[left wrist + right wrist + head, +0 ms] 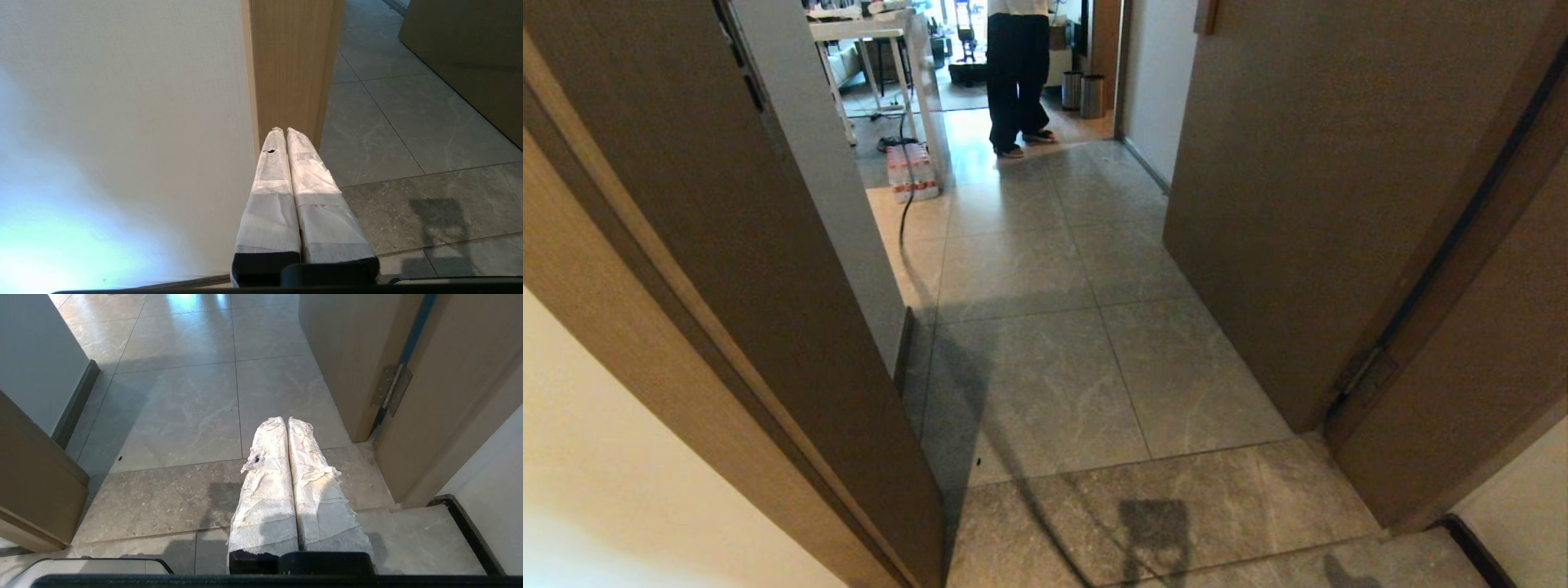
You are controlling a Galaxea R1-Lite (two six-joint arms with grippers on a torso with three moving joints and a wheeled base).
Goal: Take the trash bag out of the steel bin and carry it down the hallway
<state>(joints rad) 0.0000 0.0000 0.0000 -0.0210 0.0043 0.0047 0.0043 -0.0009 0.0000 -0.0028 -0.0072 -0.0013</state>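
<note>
Trash bag and bin are what the job turns on, yet no bag shows in any view now; in the head view two small steel bins [1083,94] stand side by side at the far end of the hallway [1054,327], well apart from the robot, and which of them is the one meant cannot be told, nor whether a bag sits in either. That view looks out through a doorway, with a brown door frame [686,269] on the left and an open door [1298,204] on the right, over grey stone tiles. A person [1018,73] stands near the bins, a pack of bottles [912,171] rests on the floor by a white bench [866,33], and a dark cable [903,212] trails along the tiles. Neither arm appears there. In the left wrist view the left tool [283,130] has its two white-wrapped fingers pressed together with nothing between them, just beside a pale wall [122,122] and the wooden frame edge. In the right wrist view the right tool [286,419] is likewise closed and empty, above the tiles near the door hinge [390,390]. By my reading, nothing of the task is done yet: the drive to the bins, the grasp, the lift and the carry all remain.
</note>
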